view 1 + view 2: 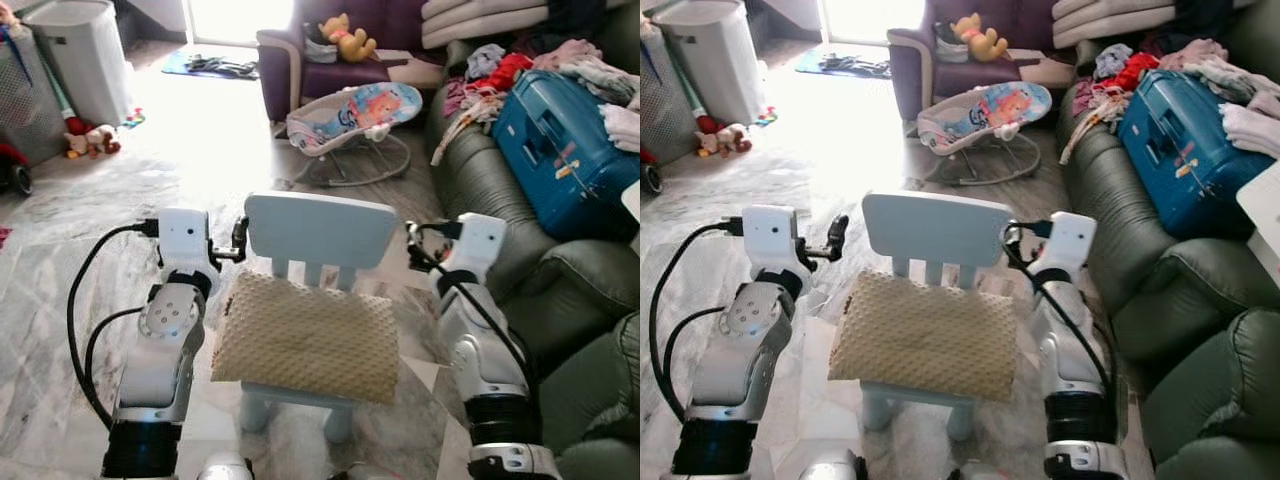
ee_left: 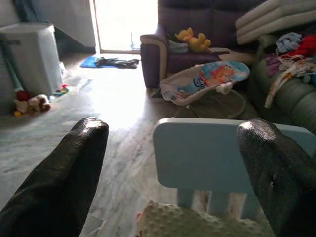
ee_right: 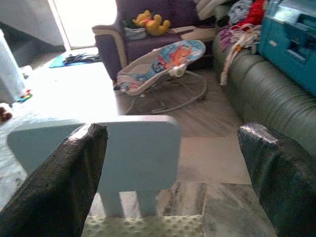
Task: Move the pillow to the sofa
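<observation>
A beige dimpled pillow (image 1: 305, 338) lies on the seat of a small pale-blue child's chair (image 1: 322, 228), its rear edge against the backrest slats and its front corners overhanging the seat. The robot's two silver arms are raised to either side of the chair: the left gripper (image 1: 240, 240) sits just beside the backrest's left edge, and the right gripper (image 1: 412, 245) just beside its right edge, neither touching the pillow. In each wrist view the black fingers (image 2: 59, 177) stand wide apart with the chair back between them, holding nothing. The green leather sofa (image 1: 490, 190) runs along the robot's right, near the chair, its cushions piled with a blue suitcase (image 1: 560, 150) and loose clothes (image 1: 490, 80). Beyond the chair stands a baby bouncer (image 1: 355, 115) on the marble floor (image 1: 60, 250), with a purple armchair (image 1: 330, 60) behind it carrying what appears to be a yellow stuffed toy (image 1: 345, 38).
</observation>
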`<state>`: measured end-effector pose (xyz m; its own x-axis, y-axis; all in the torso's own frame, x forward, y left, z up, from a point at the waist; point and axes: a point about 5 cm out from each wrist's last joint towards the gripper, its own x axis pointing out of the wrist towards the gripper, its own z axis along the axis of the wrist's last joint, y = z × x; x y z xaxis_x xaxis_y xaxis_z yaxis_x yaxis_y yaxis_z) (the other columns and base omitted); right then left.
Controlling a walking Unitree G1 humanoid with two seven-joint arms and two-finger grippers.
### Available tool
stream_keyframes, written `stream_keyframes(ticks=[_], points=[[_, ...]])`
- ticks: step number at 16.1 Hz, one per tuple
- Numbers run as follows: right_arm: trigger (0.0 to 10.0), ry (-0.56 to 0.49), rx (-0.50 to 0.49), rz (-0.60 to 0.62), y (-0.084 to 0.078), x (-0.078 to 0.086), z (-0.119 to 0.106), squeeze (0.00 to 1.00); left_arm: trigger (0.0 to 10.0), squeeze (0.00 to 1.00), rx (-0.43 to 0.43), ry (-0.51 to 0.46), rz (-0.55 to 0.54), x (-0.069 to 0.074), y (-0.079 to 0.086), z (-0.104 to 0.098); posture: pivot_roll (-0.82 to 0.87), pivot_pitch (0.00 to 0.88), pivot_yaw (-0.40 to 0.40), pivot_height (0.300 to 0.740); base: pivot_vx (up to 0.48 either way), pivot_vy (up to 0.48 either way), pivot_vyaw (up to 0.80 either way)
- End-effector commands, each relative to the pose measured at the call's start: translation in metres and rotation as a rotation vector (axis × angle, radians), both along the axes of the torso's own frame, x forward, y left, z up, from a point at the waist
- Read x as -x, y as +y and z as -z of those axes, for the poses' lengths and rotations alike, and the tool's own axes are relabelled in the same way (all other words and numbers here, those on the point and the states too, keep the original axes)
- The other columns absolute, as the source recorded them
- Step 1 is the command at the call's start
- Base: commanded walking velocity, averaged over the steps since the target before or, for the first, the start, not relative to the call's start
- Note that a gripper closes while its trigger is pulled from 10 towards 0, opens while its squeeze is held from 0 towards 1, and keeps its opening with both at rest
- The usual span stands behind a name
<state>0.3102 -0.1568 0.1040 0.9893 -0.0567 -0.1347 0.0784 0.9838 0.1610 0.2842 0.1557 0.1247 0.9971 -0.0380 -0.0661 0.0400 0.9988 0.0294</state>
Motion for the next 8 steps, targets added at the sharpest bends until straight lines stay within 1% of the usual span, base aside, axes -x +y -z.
stream_keyframes(ticks=[1,3,4,5,6,7,8], points=[[10.0,-0.012,0.002,0.016,-0.005,0.007,-0.002,0.0,10.0,0.0,0.0,0.004,-0.016,0.009,0.001,0.004,-0.01,0.0,-0.092,0.74,0.0,0.0,0.0],[10.0,-0.007,0.001,0.014,-0.007,0.021,0.0,0.0,10.0,0.0,-0.007,0.002,-0.028,0.019,0.004,0.005,-0.01,0.0,-0.087,0.74,0.0,0.0,0.0],[10.0,-0.042,0.085,-0.026,-0.005,0.033,-0.001,0.0,10.0,0.0,-0.027,0.005,-0.048,0.032,0.01,0.007,0.01,0.0,-0.083,0.74,0.0,0.0,0.0],[10.0,-0.077,0.146,-0.099,0.006,0.048,0.005,0.0,10.0,0.0,-0.082,0.026,-0.084,0.043,0.023,0.016,0.04,0.0,-0.074,0.74,0.0,0.0,0.0],[10.0,-0.061,0.137,-0.121,0.011,0.048,0.008,0.0,10.0,0.0,-0.103,0.038,-0.08,0.042,0.026,0.016,0.06,0.0,-0.066,0.74,0.0,0.0,0.0],[10.0,-0.045,0.143,-0.153,0.018,0.047,0.016,0.0,10.0,0.0,-0.142,0.047,-0.102,0.04,0.036,0.019,0.08,0.0,-0.047,0.74,0.0,0.0,0.0],[10.0,-0.039,0.135,-0.149,0.017,0.041,0.021,0.0,10.0,0.0,-0.184,0.053,-0.149,0.039,0.048,0.024,0.11,0.0,-0.065,0.74,0.0,0.0,0.0]])
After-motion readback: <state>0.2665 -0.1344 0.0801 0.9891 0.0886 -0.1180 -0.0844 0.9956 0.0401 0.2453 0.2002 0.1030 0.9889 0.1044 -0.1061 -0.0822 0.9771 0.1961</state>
